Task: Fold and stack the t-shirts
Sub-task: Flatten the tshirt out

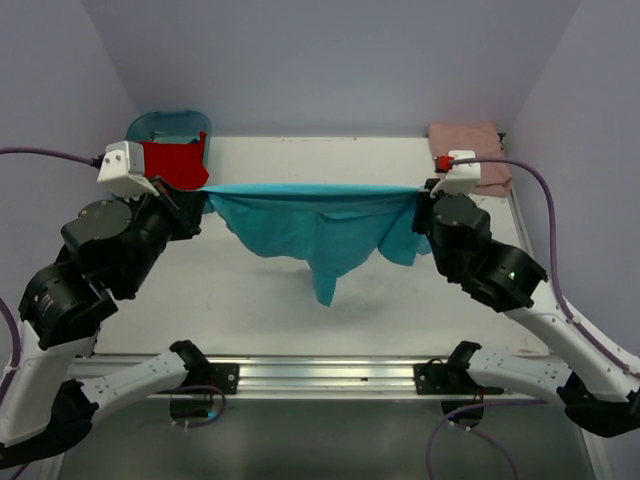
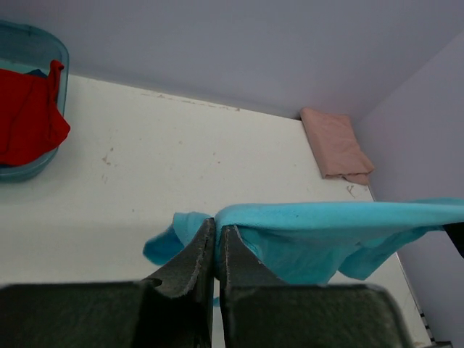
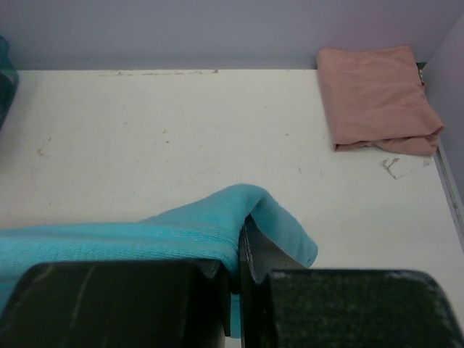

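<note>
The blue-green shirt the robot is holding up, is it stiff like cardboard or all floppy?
Probably very floppy: stretched between the left gripper and right gripper, the turquoise t-shirt sags and dangles in loose folds below its top edge. It seems light, since two small pinches carry all of it. Pushed, those soft folds would likely bunch up, not slide.

Right gripper (image 3: 241,246) pinching bunched edge of turquoise t-shirt (image 3: 130,238), jaws closed tight on the cloth. Shirt stretching away off the left side of view. Pale salmon-pink t-shirt (image 3: 377,98) lying folded at far right corner of white desk (image 3: 181,138), against the back wall.
</note>
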You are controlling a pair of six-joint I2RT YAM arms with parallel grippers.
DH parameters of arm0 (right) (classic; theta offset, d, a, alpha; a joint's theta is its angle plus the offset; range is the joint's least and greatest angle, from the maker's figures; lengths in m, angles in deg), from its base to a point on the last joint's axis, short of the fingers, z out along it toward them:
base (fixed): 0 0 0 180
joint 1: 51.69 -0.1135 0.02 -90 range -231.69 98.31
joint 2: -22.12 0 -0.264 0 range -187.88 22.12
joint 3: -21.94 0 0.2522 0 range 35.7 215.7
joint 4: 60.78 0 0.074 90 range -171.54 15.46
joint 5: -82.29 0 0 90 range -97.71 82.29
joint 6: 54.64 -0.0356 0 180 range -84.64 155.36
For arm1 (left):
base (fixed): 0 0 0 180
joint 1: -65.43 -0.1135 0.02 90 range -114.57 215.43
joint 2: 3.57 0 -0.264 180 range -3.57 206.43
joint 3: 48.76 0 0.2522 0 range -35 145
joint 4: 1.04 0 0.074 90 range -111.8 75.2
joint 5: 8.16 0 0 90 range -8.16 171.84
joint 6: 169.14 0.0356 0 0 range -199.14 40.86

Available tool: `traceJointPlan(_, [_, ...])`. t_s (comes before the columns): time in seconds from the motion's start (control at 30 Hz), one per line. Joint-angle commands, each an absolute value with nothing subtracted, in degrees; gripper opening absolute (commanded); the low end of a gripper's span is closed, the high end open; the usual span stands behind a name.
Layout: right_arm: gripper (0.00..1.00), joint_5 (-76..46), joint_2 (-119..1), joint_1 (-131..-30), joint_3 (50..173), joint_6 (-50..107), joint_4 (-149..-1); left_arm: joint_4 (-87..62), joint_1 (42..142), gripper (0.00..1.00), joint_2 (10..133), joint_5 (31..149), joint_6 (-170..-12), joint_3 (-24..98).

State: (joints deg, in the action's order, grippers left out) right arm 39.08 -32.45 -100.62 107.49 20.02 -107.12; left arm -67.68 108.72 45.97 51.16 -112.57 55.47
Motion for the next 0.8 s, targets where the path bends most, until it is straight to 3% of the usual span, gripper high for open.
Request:
traceJointPlan(0.0, [0.0,44.31,-37.11,-100.21,111.2,20.59,-110.84,-65.26,108.41,0.05,47.93,44.31,-110.79,56.14])
traceJointPlan(0.17, [0.0,43.01,-41.78,-100.2,114.53,18.31,-113.64,-63.23,108.32,0.02,52.15,48.16,-110.61,57.98])
traceJointPlan(0.4, [0.0,32.3,-33.97,-100.21,111.73,19.71,-113.83,-60.69,108.41,0.0,47.25,50.36,-111.67,54.85])
traceJointPlan(0.57, [0.0,16.14,-28.0,-100.29,108.13,22.95,-113.65,-54.1,108.41,0.0,43.81,66.43,-107.98,48.06])
traceJointPlan(0.7, [0.0,-4.84,-16.6,-100.29,106.28,24.46,-111.72,-49.28,108.41,0.0,39.26,83.64,-106.83,47.27])
traceJointPlan(0.77, [0.0,-6.12,-13.32,-100.21,106.36,22.89,-110.84,-48.2,108.32,0.0,37.58,88.86,-107.44,47.44])
